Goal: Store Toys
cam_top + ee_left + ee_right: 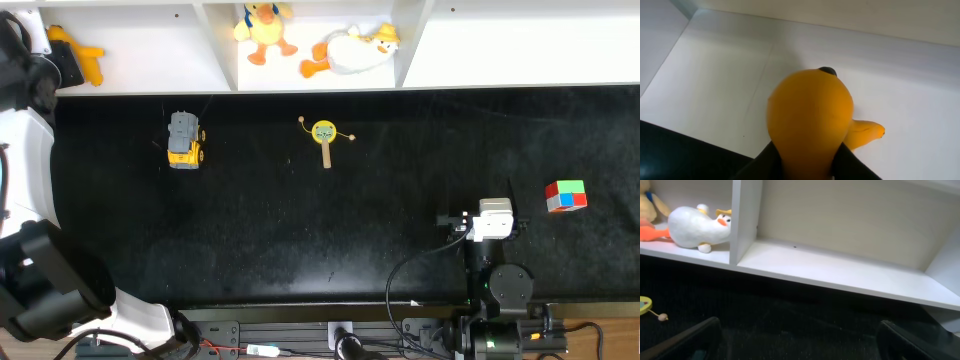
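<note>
Nearest the left wrist lens, your left gripper (807, 167) is clamping the orange toy (810, 120) by the end closest to the wrist. Both dark fingers (760, 165) are pressing its sides so that the bulk is leading into the shelf (725, 85), just past the black mat (670, 150). The toy seems to be hovering over the white floor rather than resting on it, though its own body is hiding the contact. In the right wrist view your right gripper (800, 352) is standing wide open and carrying nothing. It is facing the bare right compartment, with the white duck (692, 227) lying one bay over. From above, you are holding the orange toy inside the left compartment while the yellow duck (264, 28) is sharing the middle one. The truck (184, 138), rattle (324, 133) and colour cube (565, 196) are waiting on the mat, and the right arm is sitting near the cube, probably its next pick.
</note>
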You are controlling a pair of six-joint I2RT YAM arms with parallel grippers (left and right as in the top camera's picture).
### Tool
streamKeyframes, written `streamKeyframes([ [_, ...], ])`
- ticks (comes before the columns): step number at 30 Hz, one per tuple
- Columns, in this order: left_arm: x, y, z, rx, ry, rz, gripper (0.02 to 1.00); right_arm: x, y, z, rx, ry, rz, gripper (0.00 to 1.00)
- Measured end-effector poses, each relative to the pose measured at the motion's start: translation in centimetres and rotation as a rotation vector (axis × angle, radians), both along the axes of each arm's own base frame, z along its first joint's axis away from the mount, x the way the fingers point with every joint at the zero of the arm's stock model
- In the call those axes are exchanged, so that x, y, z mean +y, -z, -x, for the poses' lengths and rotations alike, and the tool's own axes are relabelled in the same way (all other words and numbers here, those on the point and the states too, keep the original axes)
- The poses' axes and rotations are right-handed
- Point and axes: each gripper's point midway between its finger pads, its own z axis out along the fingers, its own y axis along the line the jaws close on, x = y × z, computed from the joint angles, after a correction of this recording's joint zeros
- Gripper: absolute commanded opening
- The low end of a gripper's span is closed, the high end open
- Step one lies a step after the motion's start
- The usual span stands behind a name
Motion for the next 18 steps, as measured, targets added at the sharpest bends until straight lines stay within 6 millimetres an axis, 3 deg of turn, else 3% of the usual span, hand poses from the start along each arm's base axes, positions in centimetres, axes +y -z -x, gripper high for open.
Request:
streamKeyframes([
  [5,-0.1,0.0,0.0,-0.004,-0.001,0.01,0.404,0.0,0.0,0.0,0.001,0.0,0.0,0.996],
  [8,-0.1,0.0,0.0,-0.003,0.002,0.008,0.608,0.0,0.0,0.0,0.0,0.0,0.0,0.996],
  [10,-0.1,0.1,0.0,-0.001,0.0,0.011,0.809,0.0,0.0,0.0,0.001,0.0,0.0,0.996],
  [11,-0.1,0.2,0.0,0.003,0.001,0.013,0.958,0.0,0.0,0.0,0.0,0.0,0.0,0.996],
  [12,-0.2,0.4,0.0,0.008,0.003,0.016,0.998,0.0,0.0,0.0,0.0,0.0,0.0,0.996],
  [18,-0.3,1.8,0.2,0.047,0.003,0.039,0.998,0.0,0.0,0.0,0.0,0.0,0.0,0.996],
])
